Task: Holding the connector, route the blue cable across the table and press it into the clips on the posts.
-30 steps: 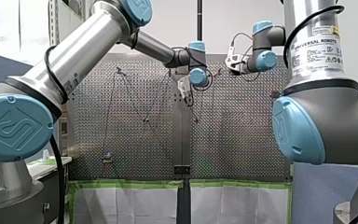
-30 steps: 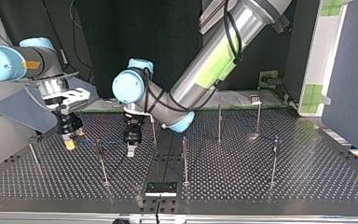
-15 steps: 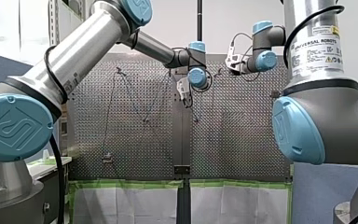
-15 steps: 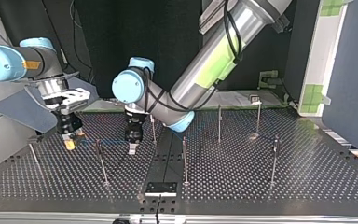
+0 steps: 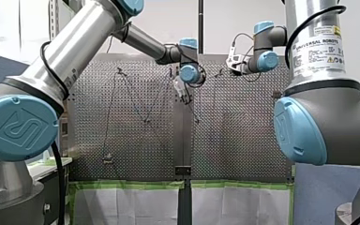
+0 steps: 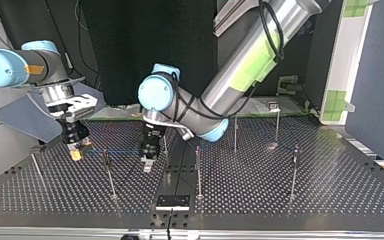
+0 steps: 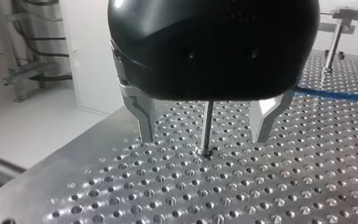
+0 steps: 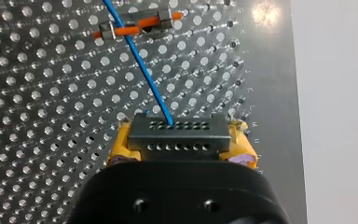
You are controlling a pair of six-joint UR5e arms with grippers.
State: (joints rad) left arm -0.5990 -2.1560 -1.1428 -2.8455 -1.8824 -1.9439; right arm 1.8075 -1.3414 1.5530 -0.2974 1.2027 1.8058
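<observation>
tabletop (image 7: 279, 196) post (image 7: 207, 123) between left tool's (image 7: 204, 138) fingers (image 7: 145, 116)

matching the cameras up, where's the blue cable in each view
front: too faint to tell
top: blue cable runs sideways from my right pincer
left wrist: blue cable to the right of my left pincer
right wrist: blue cable leaves the connector
landmark: my right pincer

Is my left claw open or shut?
Open. The left wrist view shows the left claw with metal fingers wide apart, a thin post in the gap between them.
</observation>
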